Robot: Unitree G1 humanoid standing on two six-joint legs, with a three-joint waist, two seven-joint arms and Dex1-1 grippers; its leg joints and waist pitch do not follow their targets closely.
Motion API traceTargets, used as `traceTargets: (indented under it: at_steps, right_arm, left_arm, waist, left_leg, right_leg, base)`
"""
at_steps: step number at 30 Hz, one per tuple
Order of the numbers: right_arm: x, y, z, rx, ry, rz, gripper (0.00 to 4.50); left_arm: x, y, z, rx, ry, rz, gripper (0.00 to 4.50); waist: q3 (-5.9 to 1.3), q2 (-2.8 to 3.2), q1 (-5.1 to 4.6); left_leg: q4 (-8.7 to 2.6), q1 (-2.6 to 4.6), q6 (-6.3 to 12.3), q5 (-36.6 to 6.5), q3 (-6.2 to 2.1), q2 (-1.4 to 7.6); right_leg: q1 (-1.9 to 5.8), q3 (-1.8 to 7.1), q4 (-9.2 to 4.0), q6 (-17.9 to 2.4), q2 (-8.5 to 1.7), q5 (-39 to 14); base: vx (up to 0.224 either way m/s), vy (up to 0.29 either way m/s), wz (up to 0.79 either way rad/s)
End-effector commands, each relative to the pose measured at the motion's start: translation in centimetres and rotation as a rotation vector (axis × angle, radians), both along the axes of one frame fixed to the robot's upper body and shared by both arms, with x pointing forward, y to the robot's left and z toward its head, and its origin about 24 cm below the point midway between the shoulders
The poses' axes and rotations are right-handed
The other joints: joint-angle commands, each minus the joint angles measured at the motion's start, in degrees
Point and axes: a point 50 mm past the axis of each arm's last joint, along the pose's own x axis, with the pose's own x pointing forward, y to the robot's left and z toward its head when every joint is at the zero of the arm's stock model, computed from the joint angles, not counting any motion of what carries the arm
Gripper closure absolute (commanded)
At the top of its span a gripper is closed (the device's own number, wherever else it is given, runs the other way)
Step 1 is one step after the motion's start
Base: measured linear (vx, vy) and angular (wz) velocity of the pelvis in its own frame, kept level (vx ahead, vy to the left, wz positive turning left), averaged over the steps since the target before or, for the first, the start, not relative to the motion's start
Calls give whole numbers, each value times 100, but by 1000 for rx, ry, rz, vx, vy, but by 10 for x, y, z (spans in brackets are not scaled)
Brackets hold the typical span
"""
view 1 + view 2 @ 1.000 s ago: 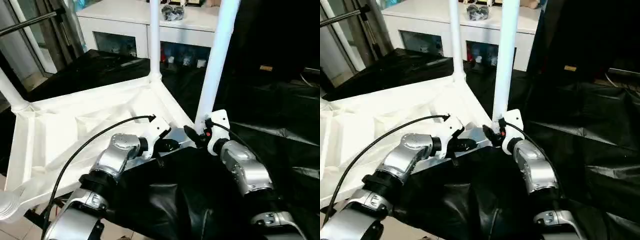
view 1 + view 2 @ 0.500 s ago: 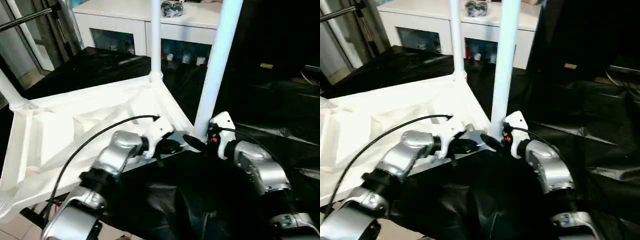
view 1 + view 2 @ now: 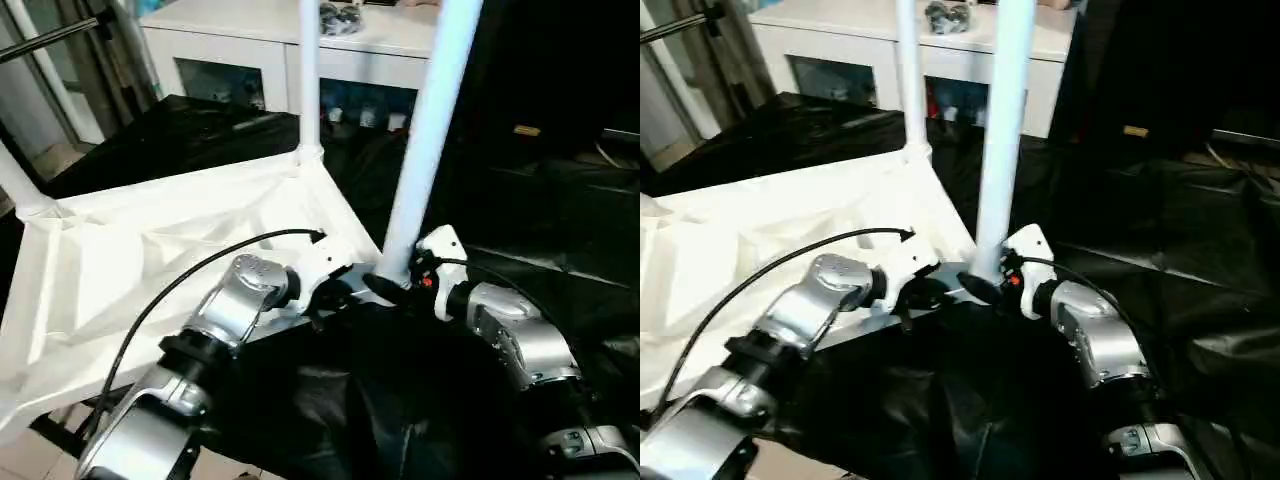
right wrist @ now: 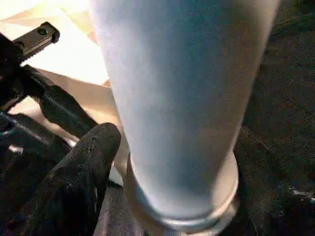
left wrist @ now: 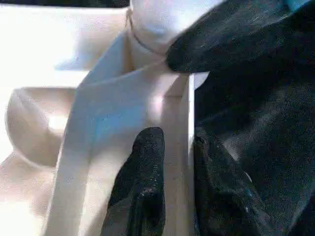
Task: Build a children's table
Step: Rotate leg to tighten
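The children's table (image 3: 170, 260) lay upside down on the black-draped surface (image 3: 560, 220), its ribbed underside facing up, with legs standing from the corner sockets. The near leg (image 3: 425, 140) rose straight up from the corner socket (image 4: 182, 196) nearest the robot, right between the two sets of jaws.

The left jaws (image 5: 179, 167) stood a narrow way apart, one black finger on each side of the thin rim wall (image 5: 189, 118) of the top, just beside that socket; I judged them to be pinching the rim, though how firmly I could not tell. The right jaws (image 3: 385, 288) stood wide apart at the foot of the near leg, with one fingertip (image 4: 93, 147) just beside the leg at the socket collar and not clearly pressing on it. The other finger I could not make out.

What worried me was the seating. If the leg was not fully home, a sideways nudge from the right jaws could tilt it or lever it out of the socket. The left hold was on a thin, slick plastic edge, so it could slip, and then the whole top might slide on the loose black cloth, swinging the far leg (image 3: 310, 75) with it
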Motion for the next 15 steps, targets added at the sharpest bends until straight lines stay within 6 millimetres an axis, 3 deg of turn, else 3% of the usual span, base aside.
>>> traceTargets:
  at_steps: [1, 8, 9, 13, 15]
  right_arm:
    - [-6, -1, -9, -15, 44, 10, 76]
    - [-6, 0, -9, -22, 37, 29, 76]
    - [-5, 0, -8, -12, 37, 34, 49]
    - [-5, 0, -5, 26, 45, 48, 30]
    - [-5, 0, -3, 27, 41, 59, 10]
  left_arm:
    - [1, 15, -5, 36, 8, 67, 384]
    - [-6, 8, -2, -104, -23, 26, 434]
    - [-9, 7, -2, -140, -28, 7, 445]
    - [-16, 2, 0, -242, -61, -93, 450]
    - [-20, 2, -3, -247, -45, -120, 450]
  waist:
    - [-287, -78, 38]
    - [-288, -80, 18]
    - [-295, -78, 15]
    - [-313, -93, 7]
    - [-327, -83, 21]
  left_leg:
    - [-339, -4, 395, -694, -88, 247]
    - [-330, -14, 423, -670, -86, 242]
    - [-330, -19, 428, -652, -88, 246]
    - [-310, -36, 520, -507, -85, 233]
    - [-297, -8, 564, -434, -76, 240]
  right_leg:
    - [299, 294, -428, -1378, -513, -542]
    - [292, 294, -432, -1356, -509, -538]
    - [296, 293, -423, -1360, -508, -478]
    - [310, 295, -386, -1395, -501, -160]
    - [289, 296, -366, -1435, -491, 20]
  base:
    - [0, 0, 0]
    - [0, 0, 0]
    - [0, 0, 0]
    - [0, 0, 0]
    - [0, 0, 0]
